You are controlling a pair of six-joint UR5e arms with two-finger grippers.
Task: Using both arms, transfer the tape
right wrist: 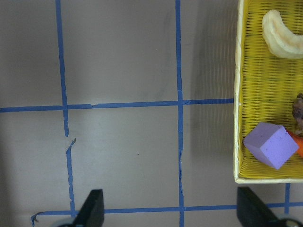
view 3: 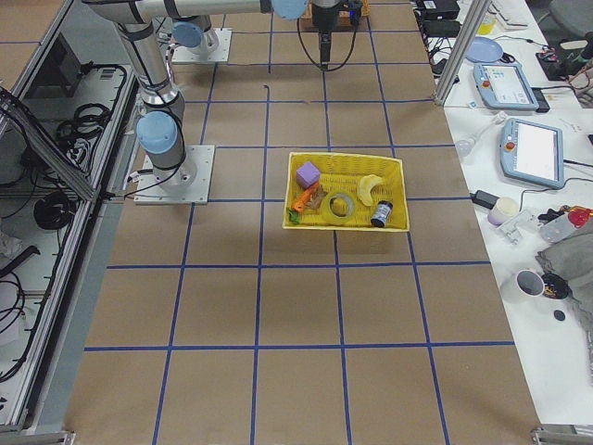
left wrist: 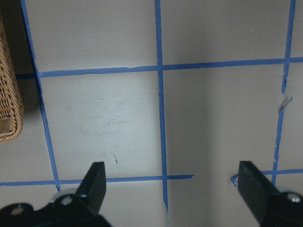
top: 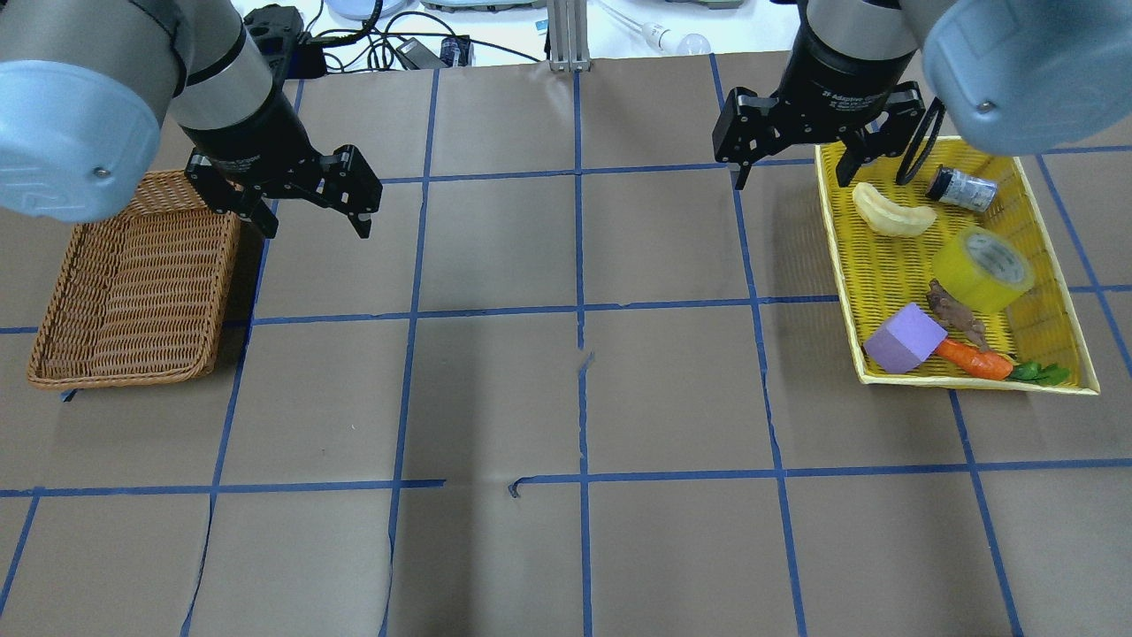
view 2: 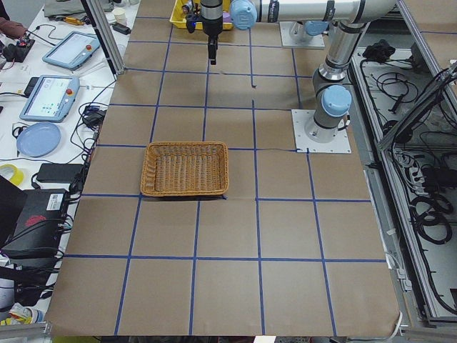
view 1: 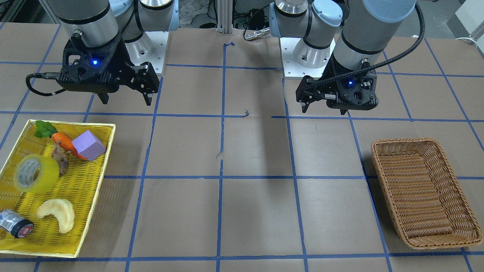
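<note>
The tape [view 1: 36, 173], a yellow roll with a pale printed core, lies in the yellow tray [view 1: 102, 170] on my right side. It also shows in the overhead view [top: 982, 268] and the exterior right view [view 3: 340, 206]. My right gripper [top: 796, 177] is open and empty. It hangs above the table at the tray's far inner corner, well apart from the tape. My left gripper [top: 316, 228] is open and empty, above the table beside the wicker basket [top: 115, 380]. Both wrist views show open fingers [left wrist: 94, 182] [right wrist: 93, 208] over bare table. The tape is outside both wrist views.
The tray also holds a purple block [top: 904, 338], a toy carrot [top: 973, 358], a brown figure [top: 951, 310], a pale curved piece [top: 889, 215] and a dark silvery cylinder with a red end [view 1: 15, 224]. The wicker basket [view 1: 404, 140] holds nothing. Blue tape lines grid the brown table.
</note>
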